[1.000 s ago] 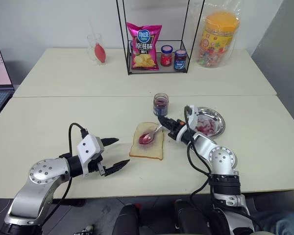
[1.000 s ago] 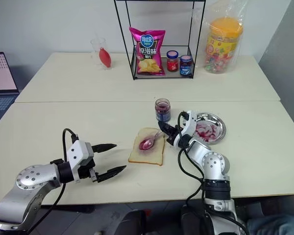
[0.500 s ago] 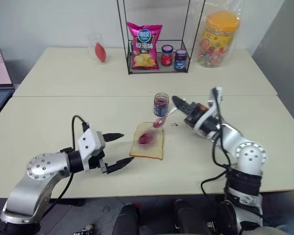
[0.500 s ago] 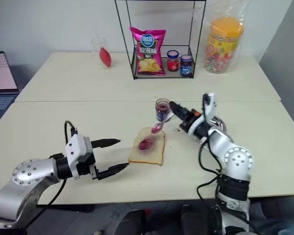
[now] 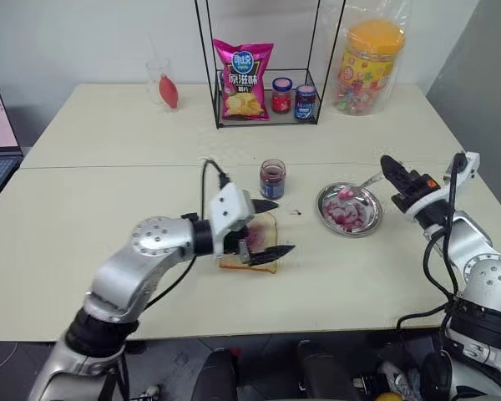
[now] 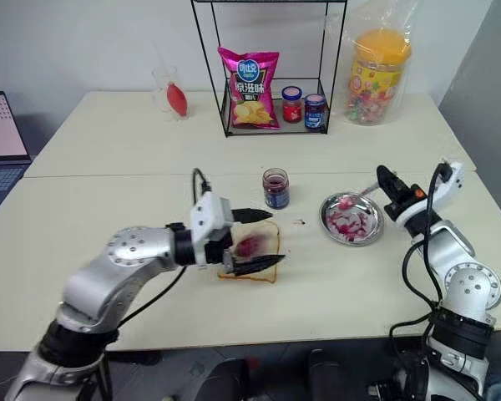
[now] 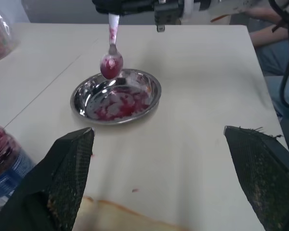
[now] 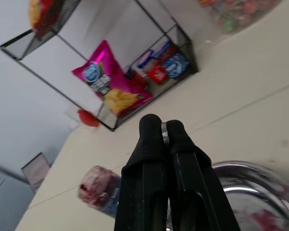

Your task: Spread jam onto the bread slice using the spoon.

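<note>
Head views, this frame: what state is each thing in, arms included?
bread slice: flat, purple smear at centre.
spoon: held over the metal dish, bowl jam-coated.
jam jar: upright, lidless.
metal dish: jam-smeared.
left gripper: open over the bread.
right gripper: shut on spoon.

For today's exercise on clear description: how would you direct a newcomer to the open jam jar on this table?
Start at the wire rack at the back of the table. Come forward past the table's seam to the small glass jar standing alone, left of the metal dish. Unlike the two jars in the rack, it has no lid.
</note>
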`<act>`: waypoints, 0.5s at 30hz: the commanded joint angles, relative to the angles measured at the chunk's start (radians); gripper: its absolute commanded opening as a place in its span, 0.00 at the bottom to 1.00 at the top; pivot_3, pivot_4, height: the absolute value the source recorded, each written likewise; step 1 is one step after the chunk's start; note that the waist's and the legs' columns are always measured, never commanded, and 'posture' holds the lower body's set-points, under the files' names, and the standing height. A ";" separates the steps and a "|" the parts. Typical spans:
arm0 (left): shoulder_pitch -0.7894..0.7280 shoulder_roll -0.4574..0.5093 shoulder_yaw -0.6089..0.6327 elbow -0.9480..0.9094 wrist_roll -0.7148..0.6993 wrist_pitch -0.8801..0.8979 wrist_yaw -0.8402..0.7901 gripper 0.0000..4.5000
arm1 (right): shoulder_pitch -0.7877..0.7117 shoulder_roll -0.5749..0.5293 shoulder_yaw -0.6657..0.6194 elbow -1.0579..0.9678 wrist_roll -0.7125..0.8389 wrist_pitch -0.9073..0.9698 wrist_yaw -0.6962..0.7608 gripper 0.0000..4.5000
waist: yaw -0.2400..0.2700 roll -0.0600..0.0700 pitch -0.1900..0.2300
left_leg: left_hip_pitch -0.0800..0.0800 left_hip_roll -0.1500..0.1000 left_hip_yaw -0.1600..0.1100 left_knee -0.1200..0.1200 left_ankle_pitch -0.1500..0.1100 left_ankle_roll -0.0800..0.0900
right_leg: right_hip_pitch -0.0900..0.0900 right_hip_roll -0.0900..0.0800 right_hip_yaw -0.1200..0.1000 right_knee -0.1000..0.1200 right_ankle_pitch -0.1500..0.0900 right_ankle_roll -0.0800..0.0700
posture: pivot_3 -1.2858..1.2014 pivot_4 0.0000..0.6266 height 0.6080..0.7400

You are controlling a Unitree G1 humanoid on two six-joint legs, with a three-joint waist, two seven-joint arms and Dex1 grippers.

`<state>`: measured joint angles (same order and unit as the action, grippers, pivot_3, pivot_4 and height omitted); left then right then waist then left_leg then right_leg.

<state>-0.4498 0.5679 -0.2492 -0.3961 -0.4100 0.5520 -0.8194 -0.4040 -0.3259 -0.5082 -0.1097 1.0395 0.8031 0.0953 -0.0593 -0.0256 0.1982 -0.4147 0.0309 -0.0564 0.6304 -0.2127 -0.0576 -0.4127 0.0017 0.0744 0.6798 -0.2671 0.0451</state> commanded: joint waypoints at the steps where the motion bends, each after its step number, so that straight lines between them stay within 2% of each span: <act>1: -0.072 -0.061 -0.062 0.053 0.074 -0.043 0.014 1.00 | -0.005 -0.028 0.001 0.060 -0.063 -0.090 0.078 0.00 | 0.001 0.000 0.000 | 0.000 0.000 0.000 0.000 0.000 0.000 | 0.000 0.000 0.000 0.000 0.000 0.000 | 0.52 0.24 1.00; 5: -0.110 -0.142 -0.088 0.107 0.119 -0.048 0.058 1.00 | -0.014 -0.026 0.014 0.126 -0.113 -0.141 0.125 0.00 | 0.001 0.000 0.000 | 0.000 0.000 0.000 0.000 0.000 0.000 | 0.000 0.000 0.000 0.000 0.000 0.000 | 0.52 0.24 1.00; 10: -0.118 -0.185 -0.112 0.127 0.148 -0.064 0.056 1.00 | -0.024 -0.022 0.028 0.201 -0.153 -0.172 0.160 0.00 | 0.002 0.000 0.000 | 0.000 0.000 0.000 0.000 0.000 0.000 | 0.000 0.000 0.000 0.000 0.000 0.000 | 0.52 0.24 1.00; 15: -0.131 -0.217 -0.102 0.142 0.162 -0.068 0.060 1.00 | -0.025 -0.025 0.052 0.235 -0.203 -0.204 0.191 0.17 | 0.002 0.000 0.000 | 0.000 -0.001 0.000 0.000 0.000 0.000 | 0.001 0.000 0.000 0.000 0.000 0.000 | 0.52 0.24 1.00</act>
<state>-0.5586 0.3593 -0.3572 -0.2395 -0.2574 0.5073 -0.7633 -0.4116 -0.3392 -0.4539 0.1400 0.8499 0.6296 0.2612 -0.0568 -0.0252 0.1981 -0.4145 0.0304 -0.0567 0.6306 -0.2125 -0.0574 -0.4121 0.0013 0.0744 0.6802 -0.2669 0.0452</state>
